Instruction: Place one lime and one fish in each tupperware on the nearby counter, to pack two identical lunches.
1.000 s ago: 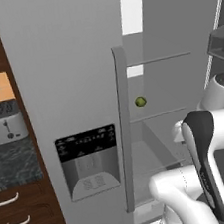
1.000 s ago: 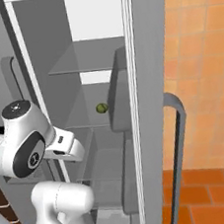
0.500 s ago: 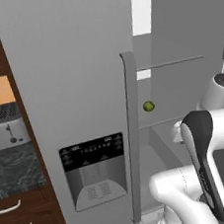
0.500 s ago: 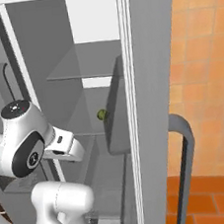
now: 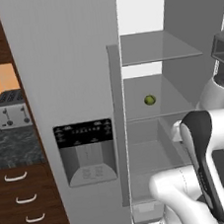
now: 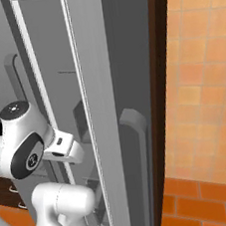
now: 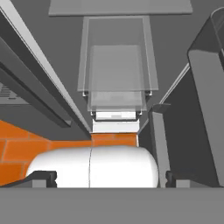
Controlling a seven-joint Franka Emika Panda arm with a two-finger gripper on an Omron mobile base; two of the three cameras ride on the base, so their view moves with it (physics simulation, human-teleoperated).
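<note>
Arm (image 5: 203, 192) was glossy white, with rounded links; dark grey-black band ran along one link, dark disc capped a joint (image 6: 25, 158).

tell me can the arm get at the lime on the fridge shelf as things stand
Probably yes. The lime sits alone on an open fridge shelf, with the fridge door swung aside and nothing in front of it. The arm is folded low to the right, so it would have to rise and reach in.
</note>
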